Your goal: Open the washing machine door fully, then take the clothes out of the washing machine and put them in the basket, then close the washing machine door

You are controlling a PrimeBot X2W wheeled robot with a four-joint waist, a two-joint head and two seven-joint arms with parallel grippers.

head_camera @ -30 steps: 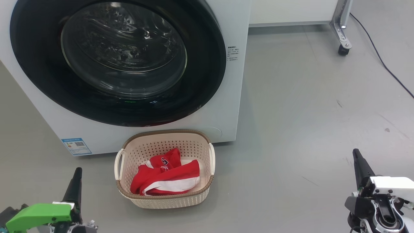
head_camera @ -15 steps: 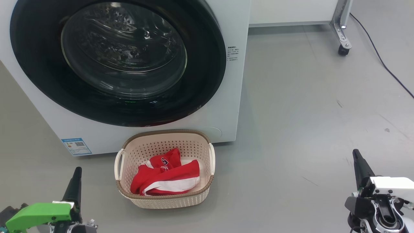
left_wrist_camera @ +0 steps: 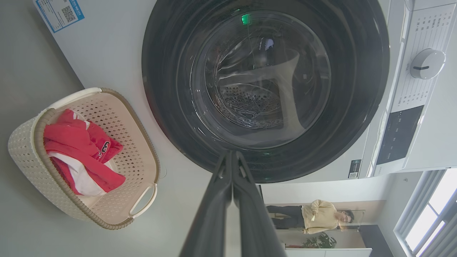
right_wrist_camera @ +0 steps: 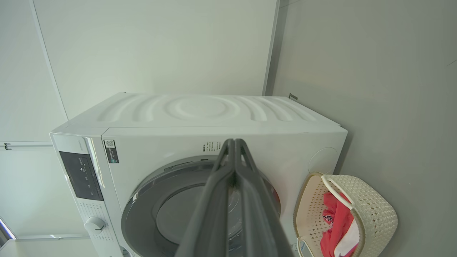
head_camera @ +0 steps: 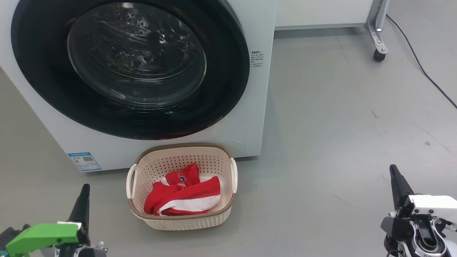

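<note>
The clothes [head_camera: 185,196] lie crumpled in the basket [head_camera: 185,145], which stands on the floor [head_camera: 339,125] just in front of the washer [head_camera: 257,107], below the door [head_camera: 135,60]. The door looks pressed flat against the washer's front, facing the robot. Through its glass I see bare drum and nothing red, so the task looks as good as done.

The clothes are soft, limp and light. They will sag and trail from any grip, so the place to take them is a raised fold near the top of the heap, by the badge [head_camera: 181,178]. The bundle runs roughly along the basket's length, with its white stripe toward the near side.

The basket is light, stiff plastic and would slide easily on the smooth floor. Its mouth points up and its long axis runs left to right in the head view, parallel to the washer's front, with handles [head_camera: 130,180] at the two short ends.

The door is rigid, glossy and likely slippery, so it is best taken or pushed at its rim. Being round, it has no long axis. I cannot tell which side carries the catch.

The left tool [head_camera: 85,187] and the right tool [head_camera: 392,167] hang low on either side, well apart from the basket, each pinched narrow with fingers together and holding nothing
</note>
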